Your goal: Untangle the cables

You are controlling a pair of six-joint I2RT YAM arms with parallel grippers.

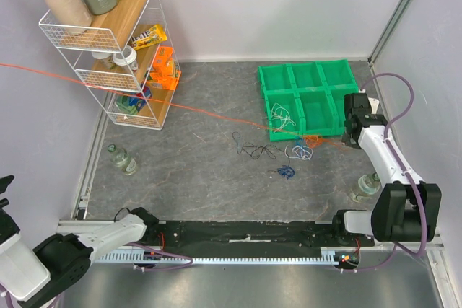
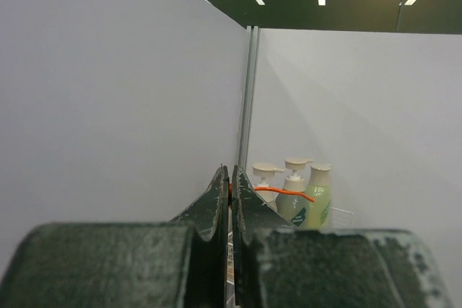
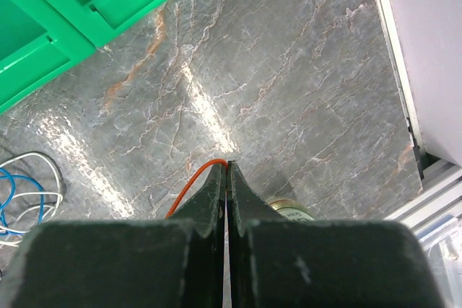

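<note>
Across the worktop point(image 1: 195, 178) the orange cable point(image 1: 202, 111) ran taut from the left gripper point(image 2: 230, 171), pinched together on it, to the right gripper point(image 3: 229, 167), likewise clamped on it beside the green tray point(image 1: 310, 77). The other cables point(image 1: 268, 151) lay tangled near the tray.

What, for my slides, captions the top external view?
Right end effector holds the orange cable taut across the table; other cables lie bunched beside the green bin.

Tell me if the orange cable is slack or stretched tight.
Tight: the orange cable runs straight over the table, pinched by left gripper and right gripper.
</note>
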